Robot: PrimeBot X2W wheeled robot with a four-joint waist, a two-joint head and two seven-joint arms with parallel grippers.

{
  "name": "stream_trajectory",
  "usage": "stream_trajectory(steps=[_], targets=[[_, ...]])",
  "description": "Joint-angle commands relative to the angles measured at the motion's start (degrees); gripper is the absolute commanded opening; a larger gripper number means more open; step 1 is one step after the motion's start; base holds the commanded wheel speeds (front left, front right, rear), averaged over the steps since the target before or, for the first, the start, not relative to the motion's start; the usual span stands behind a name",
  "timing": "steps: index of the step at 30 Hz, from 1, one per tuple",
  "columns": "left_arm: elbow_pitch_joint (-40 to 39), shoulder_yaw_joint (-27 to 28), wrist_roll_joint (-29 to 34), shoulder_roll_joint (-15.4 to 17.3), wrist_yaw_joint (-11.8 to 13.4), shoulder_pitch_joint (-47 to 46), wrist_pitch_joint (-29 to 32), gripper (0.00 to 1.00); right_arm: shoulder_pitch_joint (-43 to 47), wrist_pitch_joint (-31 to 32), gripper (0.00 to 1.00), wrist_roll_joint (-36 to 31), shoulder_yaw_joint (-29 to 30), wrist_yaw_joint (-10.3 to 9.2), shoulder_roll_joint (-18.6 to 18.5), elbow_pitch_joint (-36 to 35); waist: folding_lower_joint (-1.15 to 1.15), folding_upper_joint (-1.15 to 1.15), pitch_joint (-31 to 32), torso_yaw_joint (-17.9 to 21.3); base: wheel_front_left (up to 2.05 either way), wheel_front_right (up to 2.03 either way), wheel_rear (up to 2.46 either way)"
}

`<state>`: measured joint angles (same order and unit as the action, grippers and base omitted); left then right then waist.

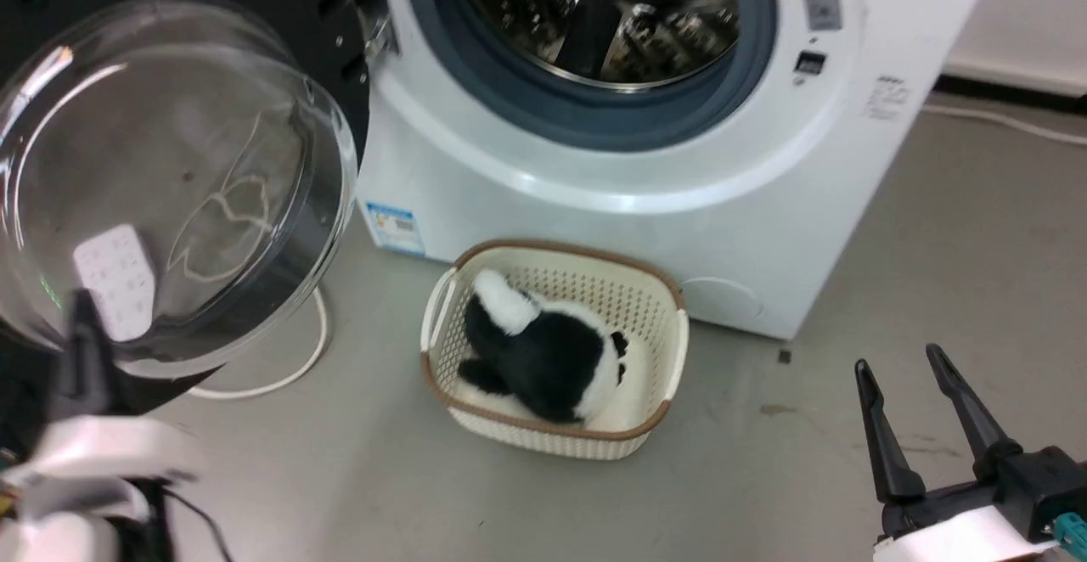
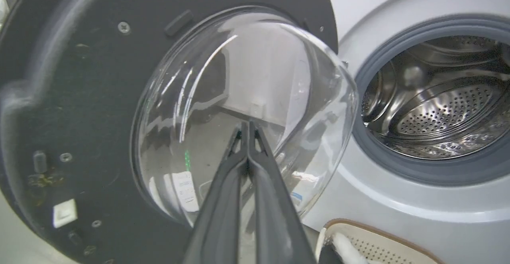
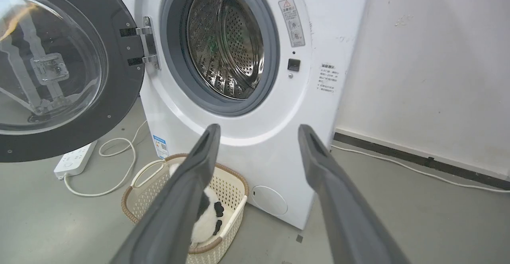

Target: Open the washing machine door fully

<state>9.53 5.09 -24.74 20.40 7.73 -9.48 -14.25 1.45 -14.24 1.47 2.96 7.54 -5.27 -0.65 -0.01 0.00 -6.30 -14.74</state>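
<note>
My left tool (image 2: 248, 127) is clenched empty, tips up by the bulging glass of the washing machine door (image 2: 79, 76); can't tell if they touch. Right tool (image 1: 898, 360) hangs released, well apart. The door's swung out left of the washing machine (image 1: 594, 205), its edge cut off. A basket (image 1: 560, 246) with a plush toy (image 1: 543, 350) sits just in front of it.

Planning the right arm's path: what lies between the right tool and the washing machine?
Bare grey floor, as the head view shows, between the right tool and the washing machine; the basket stands further left, clear of that stretch.
</note>
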Motion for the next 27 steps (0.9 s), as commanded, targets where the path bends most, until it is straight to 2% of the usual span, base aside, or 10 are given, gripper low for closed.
stream_trajectory(steps=[1, 2, 3, 9, 10, 11, 19, 27], targets=[[-1.88, -0.84, 0.47, -1.22, 0.43, 1.59, -0.46, 0.00, 0.66, -0.35, 1.00, -0.19, 0.15, -0.05, 0.29, 0.05, 0.01, 0.00, 1.89, 1.97, 0.00, 0.00, 0.00], [-3.94, -1.81, 0.72, -2.45, 0.82, 2.90, -0.45, 0.00, 0.75, -0.41, 1.00, -0.32, 0.21, -0.05, 0.38, 0.05, 0.01, 0.00, 2.28, 2.56, 0.00, 0.00, 0.00], [-8.85, -4.23, -0.03, -5.07, 0.48, 6.07, 0.46, 0.00, 1.06, -0.55, 1.00, -0.72, 0.30, -0.05, 0.69, -0.05, 0.01, 0.00, 3.28, 4.49, 0.00, 0.00, 0.00], [-11.83, -8.69, 0.82, -7.52, 0.43, 9.51, 1.91, 0.00, 2.27, -0.68, 1.00, -0.25, 0.24, -0.05, 1.53, -0.05, 0.01, 0.00, 4.31, 8.02, 0.00, 0.00, 0.00], [-11.62, -9.47, 1.28, -7.79, 0.52, 9.86, 2.02, 0.46, 2.40, -0.69, 1.00, -0.23, 0.07, -0.05, 1.62, 0.05, 0.01, 0.00, 4.42, 8.59, 0.00, 0.00, 0.00], [-11.36, -10.21, 1.70, -8.03, 0.56, 10.10, 2.08, 1.00, 2.51, -0.71, 1.00, -0.18, -0.02, -0.05, 1.70, 0.12, 0.01, 0.00, 4.46, 9.05, 0.00, 0.00, 0.00], [-8.27, -15.48, 6.98, -7.58, 0.07, 11.20, 1.09, 1.00, 2.80, -0.74, 1.00, 0.03, -0.96, -0.05, 2.15, 0.46, 0.01, 0.00, 4.80, 11.74, 0.00, 0.00, 0.00], [-6.20, -17.76, 9.50, -9.47, 1.65, 12.26, -0.01, 1.00, 3.47, -0.75, 1.00, 0.13, -0.91, -0.05, 2.34, 0.41, 0.01, 0.00, 5.28, 12.66, 0.00, 0.00, 0.00]])
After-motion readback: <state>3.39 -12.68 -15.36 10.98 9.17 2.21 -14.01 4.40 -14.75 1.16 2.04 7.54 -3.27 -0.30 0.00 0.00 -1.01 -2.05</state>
